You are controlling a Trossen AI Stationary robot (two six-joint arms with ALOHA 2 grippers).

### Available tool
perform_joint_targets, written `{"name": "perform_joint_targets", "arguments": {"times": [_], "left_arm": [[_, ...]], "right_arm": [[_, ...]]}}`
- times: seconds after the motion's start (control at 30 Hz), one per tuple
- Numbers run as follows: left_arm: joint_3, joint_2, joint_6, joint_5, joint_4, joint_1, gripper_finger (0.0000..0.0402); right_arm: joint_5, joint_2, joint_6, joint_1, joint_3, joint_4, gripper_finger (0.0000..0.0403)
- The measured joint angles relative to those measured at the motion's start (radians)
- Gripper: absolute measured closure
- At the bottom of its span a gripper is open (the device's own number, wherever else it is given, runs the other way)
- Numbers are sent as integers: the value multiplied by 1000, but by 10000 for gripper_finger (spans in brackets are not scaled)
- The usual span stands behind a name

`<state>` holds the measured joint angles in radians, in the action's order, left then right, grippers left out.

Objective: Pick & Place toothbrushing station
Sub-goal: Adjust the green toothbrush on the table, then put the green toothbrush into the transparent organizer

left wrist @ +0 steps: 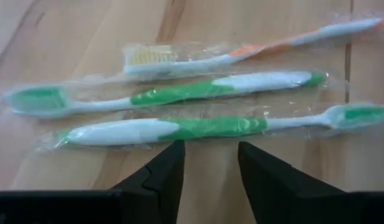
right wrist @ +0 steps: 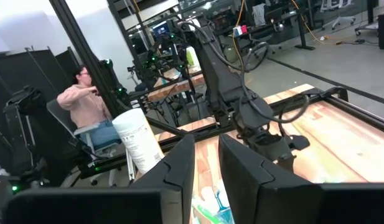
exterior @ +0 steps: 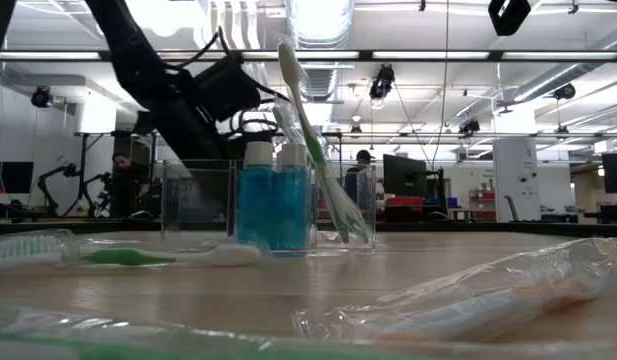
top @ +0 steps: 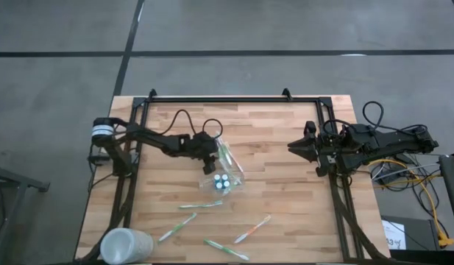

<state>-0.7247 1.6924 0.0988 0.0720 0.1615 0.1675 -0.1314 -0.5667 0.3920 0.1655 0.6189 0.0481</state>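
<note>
The left gripper [left wrist: 210,152] is hanging over the middle of the table [top: 285,193] with its two dark fingers [left wrist: 170,168] spread and nothing between them; in the high view it is sitting just behind the toothbrushing station [top: 227,175], and the low view is showing it behind the holder, reaching down below the rim; whether it is touching the clear wall I cannot tell. The station is standing upright near the table's centre, holding small blue tubes [exterior: 275,208] with white caps and a green toothbrush [exterior: 310,135] that is leaning out over the rim. Past the left gripper's fingers, three wrapped toothbrushes are lying side by side on the wood: an orange-and-white one [left wrist: 254,46] farthest off, then two green-and-white ones [left wrist: 179,92]. In the high view four loose toothbrushes are lying between the station and the near edge, an orange one [top: 253,229] among them. A frosted white cup [top: 126,246] is resting at the near left corner, well apart from the station. The right gripper [right wrist: 206,149] is waiting at the table's right side, its fingers standing slightly apart and pinching nothing. A seated person [right wrist: 86,102] is showing in the room beyond.
</note>
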Motion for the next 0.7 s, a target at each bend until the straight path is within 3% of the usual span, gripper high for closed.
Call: {"name": "perform_joint_targets", "arguments": {"times": [0.7], "left_arm": [[-167, 84, -152, -21, -5, 6, 245]], "right_arm": [[0, 0, 0, 0, 0, 0, 328]]}}
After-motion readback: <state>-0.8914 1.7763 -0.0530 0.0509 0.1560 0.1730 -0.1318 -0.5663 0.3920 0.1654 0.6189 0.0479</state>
